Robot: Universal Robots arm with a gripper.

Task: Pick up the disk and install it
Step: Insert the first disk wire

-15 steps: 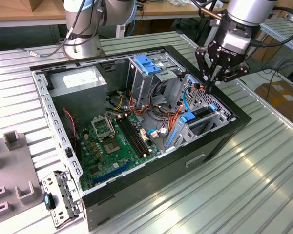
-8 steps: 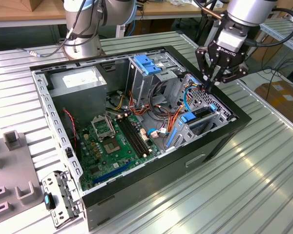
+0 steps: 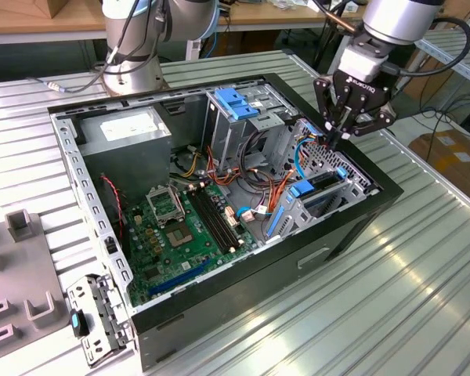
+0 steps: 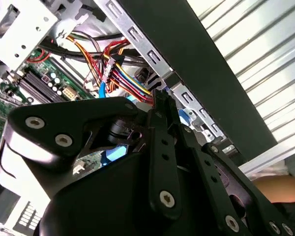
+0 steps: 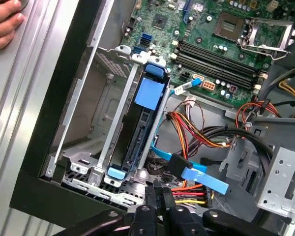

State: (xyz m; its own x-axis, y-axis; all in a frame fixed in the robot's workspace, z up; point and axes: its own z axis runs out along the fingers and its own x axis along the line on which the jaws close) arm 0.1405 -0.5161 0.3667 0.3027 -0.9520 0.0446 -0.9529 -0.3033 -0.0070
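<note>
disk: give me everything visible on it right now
The disk stands on edge in a slot of the grey metal drive cage at the case's front corner, already seated. In the first wrist view only its thin dark edge shows, between metal rails, with blue plastic tabs at both ends. In the exterior view it is a dark slab behind a blue tab. The gripper hovers just above the cage, not holding it.
</note>
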